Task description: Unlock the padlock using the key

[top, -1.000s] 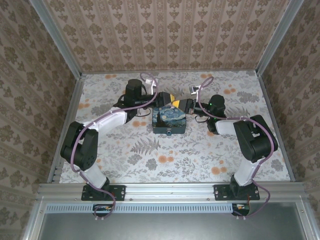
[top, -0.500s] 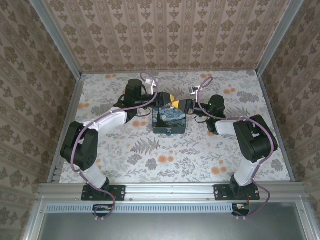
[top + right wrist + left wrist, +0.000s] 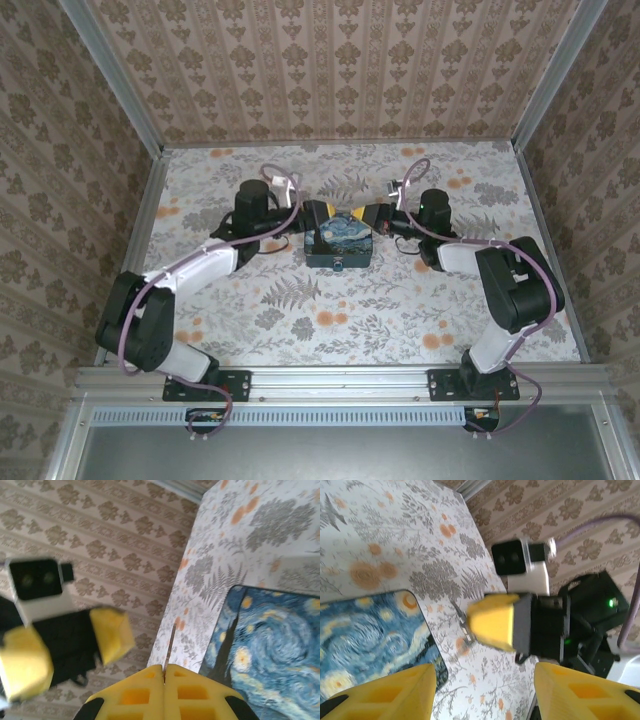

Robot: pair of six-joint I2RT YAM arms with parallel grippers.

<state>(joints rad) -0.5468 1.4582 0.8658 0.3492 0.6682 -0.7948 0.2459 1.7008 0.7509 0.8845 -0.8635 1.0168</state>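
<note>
Bluish padlock (image 3: 340, 266) at box (image 3: 338, 236) front; key (image 3: 171, 647) in right gripper (image 3: 164, 671).

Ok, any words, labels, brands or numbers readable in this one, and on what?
None can be read.
Painted box: a swirling night-sky picture, no lettering.
Camera housing on the right wrist: white face looks blank, but it is blurred.
Table cover and walls: floral patterns only.

Damask wallpaper walls (image 3: 330, 70), floral tbl (image 3: 400, 310).
</note>
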